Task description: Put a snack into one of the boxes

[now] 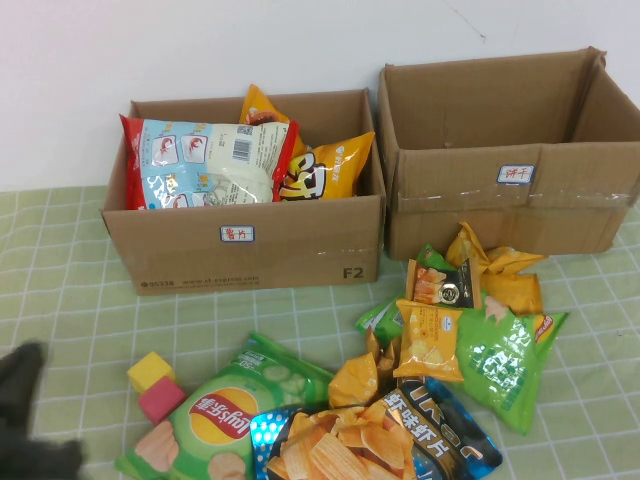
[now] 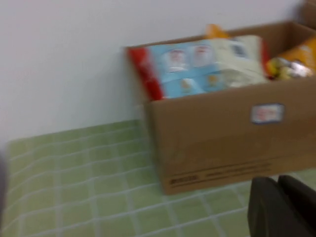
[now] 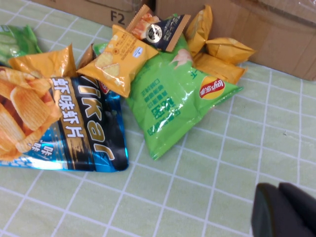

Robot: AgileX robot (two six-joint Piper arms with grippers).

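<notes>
Two brown cardboard boxes stand at the back. The left box (image 1: 180, 250) holds a red, blue and white bag (image 1: 205, 165) and yellow bags (image 1: 325, 170); it also shows in the left wrist view (image 2: 212, 138). The right box (image 1: 450, 215) looks empty. Snacks lie piled in front: a green bag (image 1: 505, 360), a small yellow bag (image 1: 428, 340) and a blue-black chips bag (image 1: 420, 440). My left gripper (image 1: 25, 420) is at the near left, shut and empty (image 2: 279, 207). My right gripper (image 3: 281, 210) is shut and empty over the cloth beside the green bag (image 3: 173, 98); it is out of the high view.
A green Lay's bag (image 1: 225, 420) lies at the front centre. A yellow cube (image 1: 150, 370) and a pink cube (image 1: 160, 400) sit left of it. More yellow bags (image 1: 500, 270) lean against the right box. A green checked cloth (image 1: 60, 300) covers the table.
</notes>
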